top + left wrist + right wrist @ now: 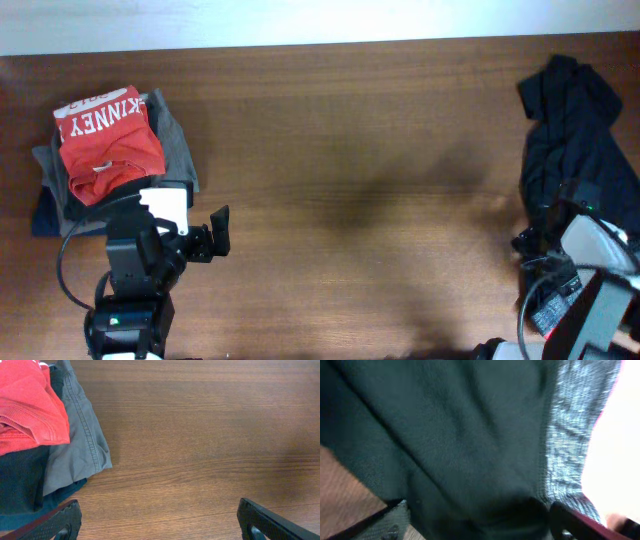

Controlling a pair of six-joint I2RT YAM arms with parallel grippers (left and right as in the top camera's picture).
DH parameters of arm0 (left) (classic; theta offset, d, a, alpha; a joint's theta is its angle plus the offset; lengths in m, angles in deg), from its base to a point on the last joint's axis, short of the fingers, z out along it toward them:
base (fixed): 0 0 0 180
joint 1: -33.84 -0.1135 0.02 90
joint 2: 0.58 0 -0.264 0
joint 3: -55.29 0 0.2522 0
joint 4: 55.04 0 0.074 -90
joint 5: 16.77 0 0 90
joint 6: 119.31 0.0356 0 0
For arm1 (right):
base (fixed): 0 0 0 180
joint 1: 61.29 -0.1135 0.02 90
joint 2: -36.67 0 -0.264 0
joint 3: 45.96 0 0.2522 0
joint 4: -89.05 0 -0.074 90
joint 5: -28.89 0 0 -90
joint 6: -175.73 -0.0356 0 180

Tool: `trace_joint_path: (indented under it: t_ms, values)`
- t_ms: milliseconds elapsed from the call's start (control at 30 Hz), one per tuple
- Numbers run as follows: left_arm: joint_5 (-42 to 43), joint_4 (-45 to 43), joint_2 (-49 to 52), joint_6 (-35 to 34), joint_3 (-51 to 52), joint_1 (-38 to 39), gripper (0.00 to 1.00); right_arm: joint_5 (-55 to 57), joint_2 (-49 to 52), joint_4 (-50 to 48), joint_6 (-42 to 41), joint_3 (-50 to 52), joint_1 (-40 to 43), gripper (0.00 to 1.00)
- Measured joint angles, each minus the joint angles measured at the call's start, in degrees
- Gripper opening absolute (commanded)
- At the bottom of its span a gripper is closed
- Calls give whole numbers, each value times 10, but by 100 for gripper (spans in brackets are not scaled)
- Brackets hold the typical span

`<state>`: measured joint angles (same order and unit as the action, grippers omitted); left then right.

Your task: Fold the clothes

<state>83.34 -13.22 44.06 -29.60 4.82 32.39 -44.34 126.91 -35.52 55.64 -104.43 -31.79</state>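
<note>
Folding not begun: black pants (575, 125) lie crumpled at frame's right edge, right gripper (482, 525) spread astride the fabric, left gripper (160, 520) spread, empty, lower left.

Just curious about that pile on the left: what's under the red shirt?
Under the red shirt show a grey garment and a dark navy one, on the table. Anything deeper in the pile is covered.
</note>
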Motion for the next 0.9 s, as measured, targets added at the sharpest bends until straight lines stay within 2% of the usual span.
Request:
trace_joint_path:
  t_ms: [100,200,233,433,533,600,767,800,833,900]
  values:
    - [0,0,0,0,0,0,99,-5,11,-8,-3,-4,0,57]
    - [0,0,0,0,0,0,99,-15,18,-11,-4,-7,0,6]
    - [0,0,0,0,0,0,99,-17,20,-10,-4,-7,0,4]
    - [0,0,0,0,0,0,99,-47,24,-14,32,-8,2,4]
    - [0,0,0,0,0,0,99,-109,19,-23,87,-10,3,4]
    - [0,-3,0,0,0,0,99,-189,13,-36,131,-10,-18,4]
    - [0,-19,0,0,0,0,99,-341,-35,-97,163,-9,-162,4]
    - [0,-23,0,0,0,0,99,-381,-64,-144,151,-10,-234,4]
    - [0,-29,2,0,0,0,99,-401,-74,-155,147,-16,-264,5]
    - [0,-38,7,0,0,0,99,-411,-83,-188,136,-26,-320,11]
